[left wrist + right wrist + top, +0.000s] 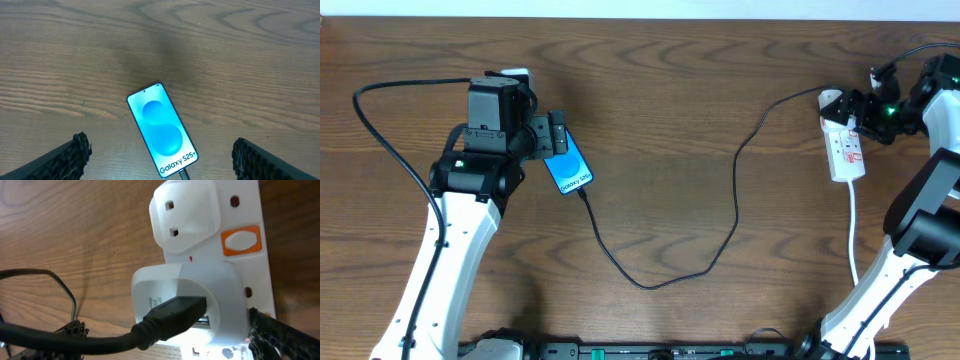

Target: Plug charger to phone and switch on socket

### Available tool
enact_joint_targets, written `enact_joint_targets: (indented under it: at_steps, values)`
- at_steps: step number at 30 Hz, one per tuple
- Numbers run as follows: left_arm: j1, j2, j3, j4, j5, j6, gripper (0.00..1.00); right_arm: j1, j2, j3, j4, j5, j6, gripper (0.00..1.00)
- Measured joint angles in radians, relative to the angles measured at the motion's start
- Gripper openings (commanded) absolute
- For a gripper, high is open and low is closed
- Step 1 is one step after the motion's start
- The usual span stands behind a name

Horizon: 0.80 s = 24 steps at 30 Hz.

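Over at nine o'clock on the table (670, 60), finding the phone (568, 167) flat and face up, glowing blue, with its bottom edge turned toward five o'clock. Hovering just past its twelve o'clock end with the left gripper (160, 147), with fingers (75, 150) spread wide and touching nothing. Tracing the charger (645, 284) from the phone's bottom edge down toward six o'clock, then up toward two o'clock. Ending with its thick black plug in a white adapter (200, 287) seated on the socket (847, 152) at three o'clock. Straddling that adapter with the right gripper (165, 325), with fingers (280, 335) apart, one clear of it. Spotting an orange switch (241, 240) beside the adapter; cannot tell its setting.
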Motion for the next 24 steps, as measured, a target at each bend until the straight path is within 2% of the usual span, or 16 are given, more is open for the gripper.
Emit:
enact_joint_targets:
  at_steps: [24]
  values:
    - [0.000, 0.000, 0.000, 0.000, 0.000, 0.000, 0.92, 0.017, 0.000, 0.003, -0.003, 0.039, 0.025, 0.99]
